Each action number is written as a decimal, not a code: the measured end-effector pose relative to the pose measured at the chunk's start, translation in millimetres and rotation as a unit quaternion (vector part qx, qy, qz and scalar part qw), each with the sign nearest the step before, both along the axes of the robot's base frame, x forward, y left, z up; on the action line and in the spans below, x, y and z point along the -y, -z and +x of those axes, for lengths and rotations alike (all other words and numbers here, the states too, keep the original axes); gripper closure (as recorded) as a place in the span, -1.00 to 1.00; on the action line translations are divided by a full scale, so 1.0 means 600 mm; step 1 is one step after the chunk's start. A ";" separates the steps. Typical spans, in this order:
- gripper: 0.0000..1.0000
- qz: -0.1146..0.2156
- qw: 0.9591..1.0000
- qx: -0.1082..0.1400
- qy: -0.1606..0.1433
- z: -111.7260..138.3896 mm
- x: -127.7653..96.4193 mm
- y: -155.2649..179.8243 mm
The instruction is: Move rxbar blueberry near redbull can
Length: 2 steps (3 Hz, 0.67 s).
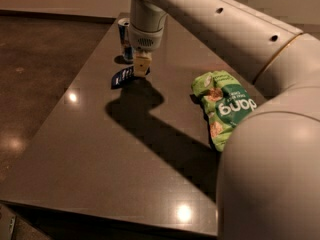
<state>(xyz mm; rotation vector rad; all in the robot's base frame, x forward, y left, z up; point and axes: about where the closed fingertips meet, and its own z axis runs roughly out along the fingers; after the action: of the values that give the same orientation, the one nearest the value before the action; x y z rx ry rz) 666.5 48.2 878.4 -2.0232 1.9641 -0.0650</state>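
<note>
The rxbar blueberry (122, 77) is a small dark-blue bar with white lettering, held tilted just over the dark table (100, 154) at the far left. My gripper (141, 67) points down from the arm and is shut on the bar's right end. The redbull can (124, 38) stands upright just behind the bar and the gripper, near the table's far left edge. The wrist hides the can's right side.
A green snack pouch (225, 104) lies on the right side of the table. My arm (235, 39) spans the upper right, and its big near link (270, 179) fills the lower right corner. The table's left edge drops to a brown floor (35, 59).
</note>
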 end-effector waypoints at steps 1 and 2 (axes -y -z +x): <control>0.76 -0.011 1.000 0.006 0.019 0.036 0.021 0.001; 0.31 -0.020 0.999 0.008 0.033 0.057 0.036 0.005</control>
<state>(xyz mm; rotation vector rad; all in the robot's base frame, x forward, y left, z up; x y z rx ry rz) 700.4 26.6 875.7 -1.9766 2.0346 -0.1365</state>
